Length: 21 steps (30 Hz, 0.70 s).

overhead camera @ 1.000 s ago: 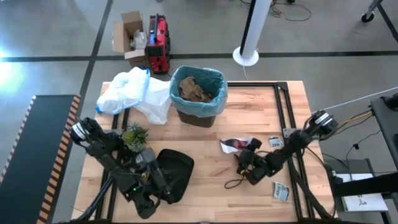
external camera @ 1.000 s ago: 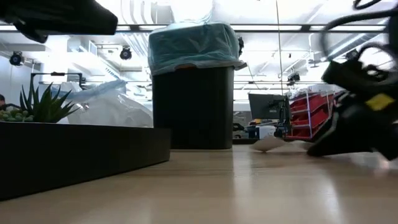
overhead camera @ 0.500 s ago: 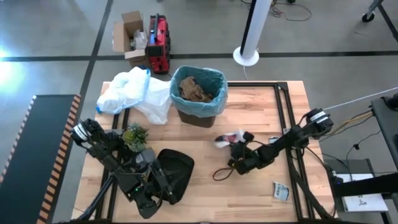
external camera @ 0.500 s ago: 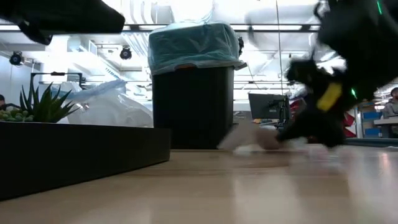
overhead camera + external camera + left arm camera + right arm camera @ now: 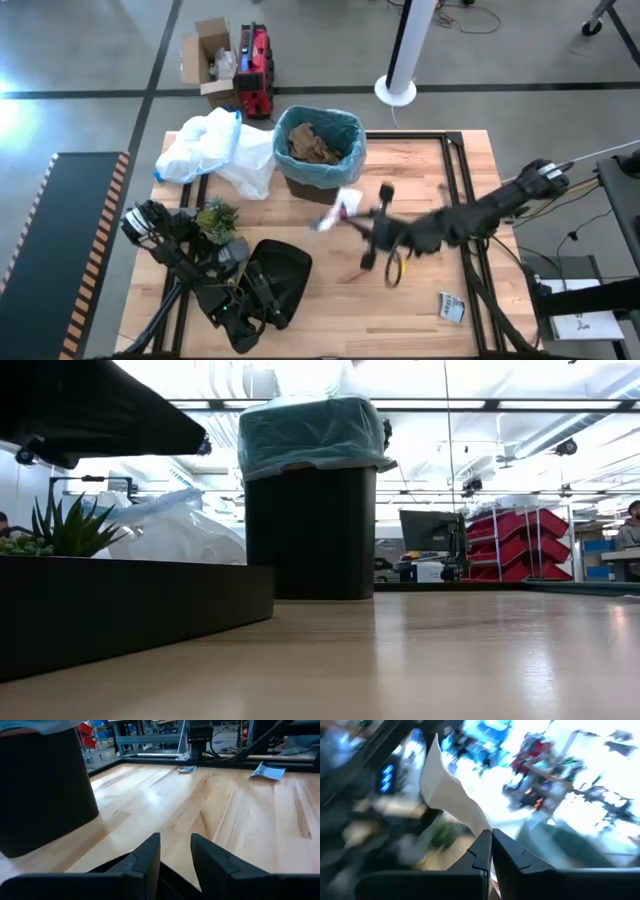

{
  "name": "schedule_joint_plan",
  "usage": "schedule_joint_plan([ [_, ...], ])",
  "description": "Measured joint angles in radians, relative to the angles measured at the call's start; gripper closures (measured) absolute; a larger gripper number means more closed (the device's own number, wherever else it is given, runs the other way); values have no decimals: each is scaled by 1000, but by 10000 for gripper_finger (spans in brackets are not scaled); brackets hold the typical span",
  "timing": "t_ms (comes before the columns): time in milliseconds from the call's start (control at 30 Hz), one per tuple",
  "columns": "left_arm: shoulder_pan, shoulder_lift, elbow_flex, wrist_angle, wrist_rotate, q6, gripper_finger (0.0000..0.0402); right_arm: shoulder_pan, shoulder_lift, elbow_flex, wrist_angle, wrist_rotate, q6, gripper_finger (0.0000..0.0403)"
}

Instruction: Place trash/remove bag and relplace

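Since a second earlier, the right tool (image 5: 352, 212) had risen from the worktop (image 5: 420, 300) toward the bin (image 5: 318, 155), fingers clamped on a white wrapper (image 5: 338, 208) just beside the bin's near rim. Left of the bin, the left tool (image 5: 175, 851) waited low, fingers slightly apart on nothing. Blue bag (image 5: 352, 140) lined the bin (brown paper (image 5: 310, 143) inside). Another packet (image 5: 452, 307) lay well right.

Bare table (image 5: 420, 290) right of the bin (image 5: 318, 170); plant (image 5: 217, 218) and white bag (image 5: 215, 150) crowd its left.
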Motion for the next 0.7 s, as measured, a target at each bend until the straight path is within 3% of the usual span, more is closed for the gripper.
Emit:
schedule_joint_plan([
  [133, 3, 0, 0, 30, -19, 18, 303, -131, 12, 120, -3, 2, 16, 401],
  [333, 13, 19, 0, 73, -30, 29, 298, -345, 65, 203, -82, -64, 192, 382],
  [500, 14, 33, 0, 94, -29, 29, 296, -458, 105, 250, -260, -137, 382, 304],
  [567, 13, 34, 0, 99, -29, 30, 299, -467, 109, 255, -292, -162, 373, 268],
  [700, 12, 34, 0, 111, -29, 29, 307, -419, 72, 269, -370, -320, 325, 218],
])
